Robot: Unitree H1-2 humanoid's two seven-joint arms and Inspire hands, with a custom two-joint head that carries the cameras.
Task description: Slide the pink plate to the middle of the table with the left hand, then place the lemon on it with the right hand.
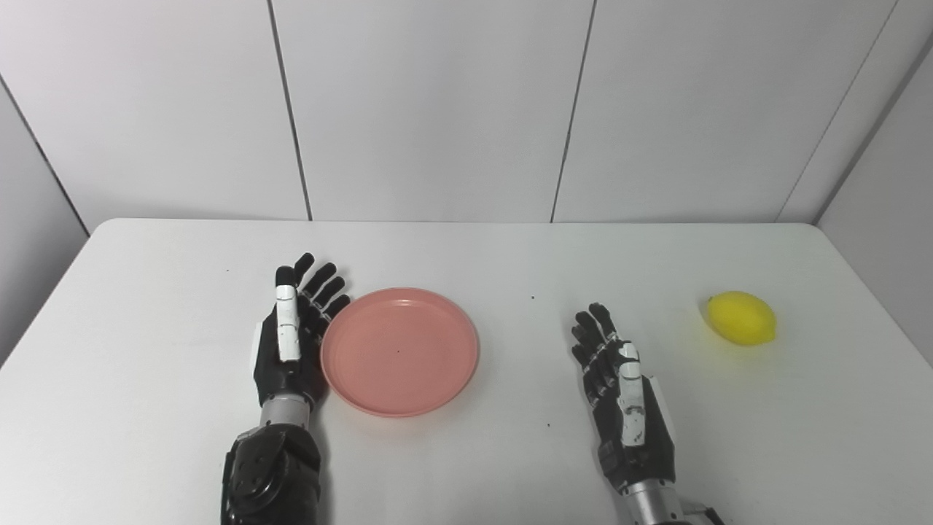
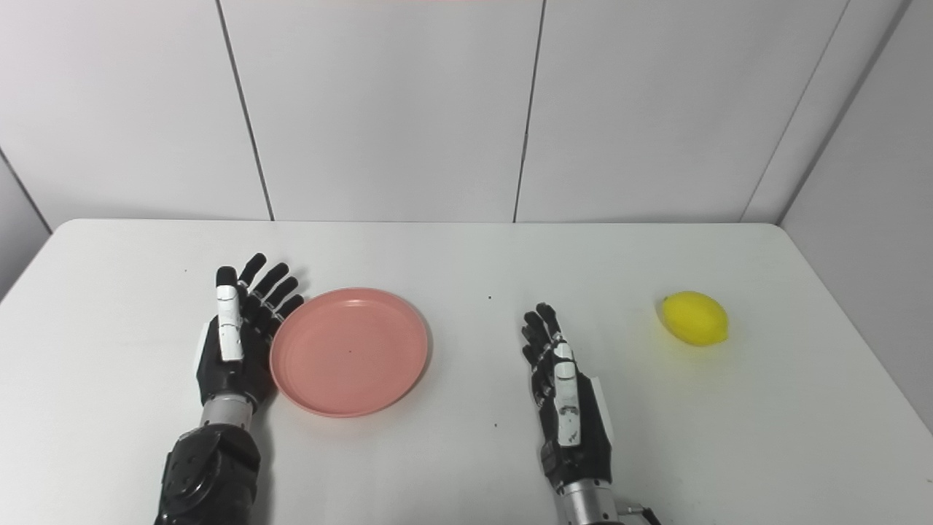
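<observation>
With my left hand (image 1: 288, 343) held flat and empty, fingers spread, against the left rim of the pink plate (image 1: 399, 350), I judge the slide underway; next comes a rightward push. My right hand (image 1: 623, 394) waits empty, fingers apart, and the lemon (image 1: 741, 318) lies far right on the table (image 1: 510, 255).

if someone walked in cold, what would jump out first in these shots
The pink plate stands out first, lying empty left of the white table's middle, with the black left hand open right against its left rim. Next comes the bright yellow lemon, alone near the table's right edge. The right hand is open between plate and lemon, touching neither.
</observation>
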